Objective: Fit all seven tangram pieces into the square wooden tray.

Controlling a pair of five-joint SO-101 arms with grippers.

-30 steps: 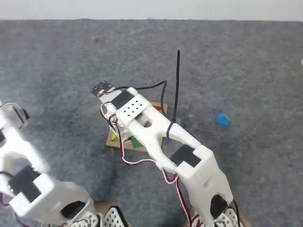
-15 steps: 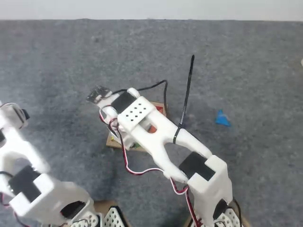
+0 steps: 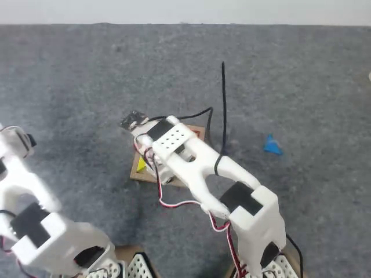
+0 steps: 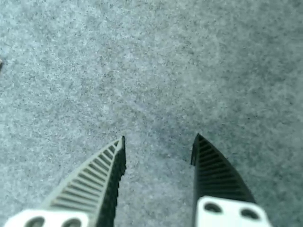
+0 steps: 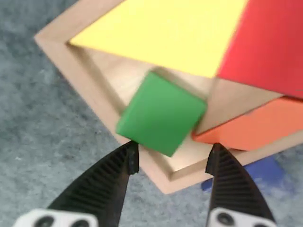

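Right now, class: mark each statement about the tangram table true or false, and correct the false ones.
The left gripper is open over bare carpet. True.
A yellow piece sits in the tray. True.
The red piece lies on the carpet. False: the red piece is in the tray, beside the yellow.
Every piece is in the tray. False: a blue piece lies on the carpet.
The right gripper is shut. False: the right gripper is open, by the green square.

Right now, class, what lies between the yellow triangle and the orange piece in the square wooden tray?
A green square block, askew on the tray floor; the right wrist view shows it.
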